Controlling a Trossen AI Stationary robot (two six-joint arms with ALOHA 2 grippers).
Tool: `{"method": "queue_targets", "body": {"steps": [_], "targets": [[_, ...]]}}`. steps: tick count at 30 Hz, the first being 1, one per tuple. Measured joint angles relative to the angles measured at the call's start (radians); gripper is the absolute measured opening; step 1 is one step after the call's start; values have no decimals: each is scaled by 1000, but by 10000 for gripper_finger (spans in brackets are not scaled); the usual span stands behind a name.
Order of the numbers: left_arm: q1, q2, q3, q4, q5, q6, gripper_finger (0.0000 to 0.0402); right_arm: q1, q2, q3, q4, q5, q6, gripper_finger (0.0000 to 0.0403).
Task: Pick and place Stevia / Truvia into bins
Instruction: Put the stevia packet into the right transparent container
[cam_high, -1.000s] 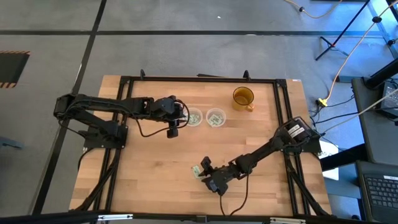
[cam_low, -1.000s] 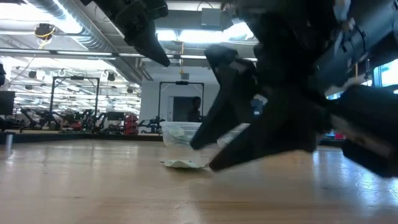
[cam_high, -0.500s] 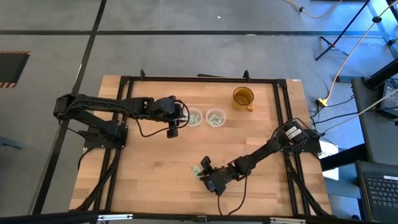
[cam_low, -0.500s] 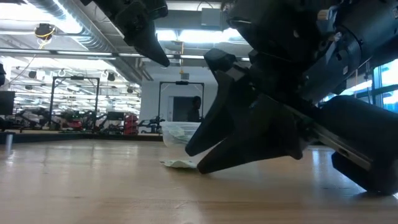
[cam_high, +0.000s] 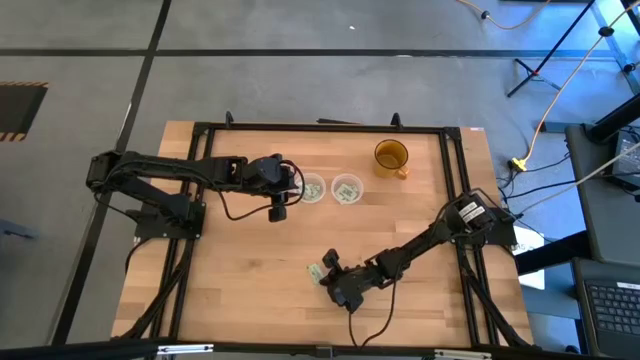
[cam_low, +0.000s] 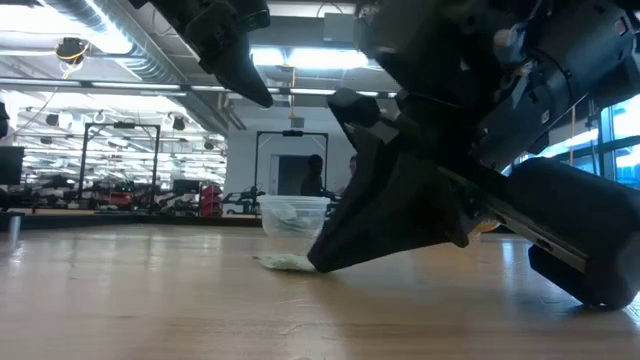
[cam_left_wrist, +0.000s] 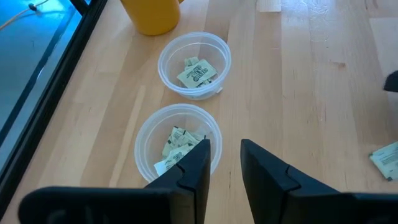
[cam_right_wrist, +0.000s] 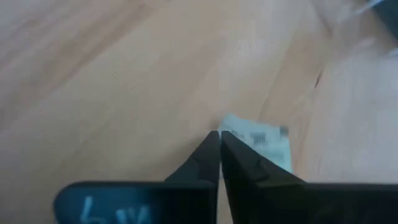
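Note:
One pale green and white Stevia sachet (cam_high: 315, 271) lies flat on the wooden table near its front edge, also seen as sachet (cam_right_wrist: 264, 142) and sachet (cam_low: 282, 262). My right gripper (cam_high: 326, 274) reaches low across the table from the right, shut with its tips at the sachet. Two clear round bins (cam_high: 312, 188) (cam_high: 346, 189) stand at the back middle, each with sachets inside. My left gripper (cam_high: 279, 210) hangs open just left of the left bin (cam_left_wrist: 179, 146), holding nothing. My right gripper has its two fingertips (cam_right_wrist: 214, 140) closed together on the sachet's nearest corner (cam_right_wrist: 229, 124). The fingers come in slanting low from the table's right, pointing down. The rest of the sachet lies flat on the wood (cam_low: 275, 263).
An amber-yellow cup (cam_high: 391, 157) with a handle stands right of the bins near the far edge. A black frame (cam_high: 320, 127) runs around the tabletop. Bare wood lies between the bins and the sachet.
My right gripper has shut: its two fingers stood apart over the sachet a second ago and now meet at its corner. It has also crept a little toward the table's left and lower. The left arm has kept still.

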Motion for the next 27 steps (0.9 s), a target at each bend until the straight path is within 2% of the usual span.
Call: {"method": "queue_targets", "body": {"steps": [2,11,21,27], "targets": [[0,0,0,0,0,-3,83,-3,0,-1,-14,-1,29,6],[0,0,0,0,0,-1,86,-2,-24,-5,-22,22,93,2],[0,0,0,-2,0,0,82,-3,-144,-9,-42,25,140,1],[0,0,0,-30,18,1,86,-3,-249,-7,-122,138,154,1]]}}
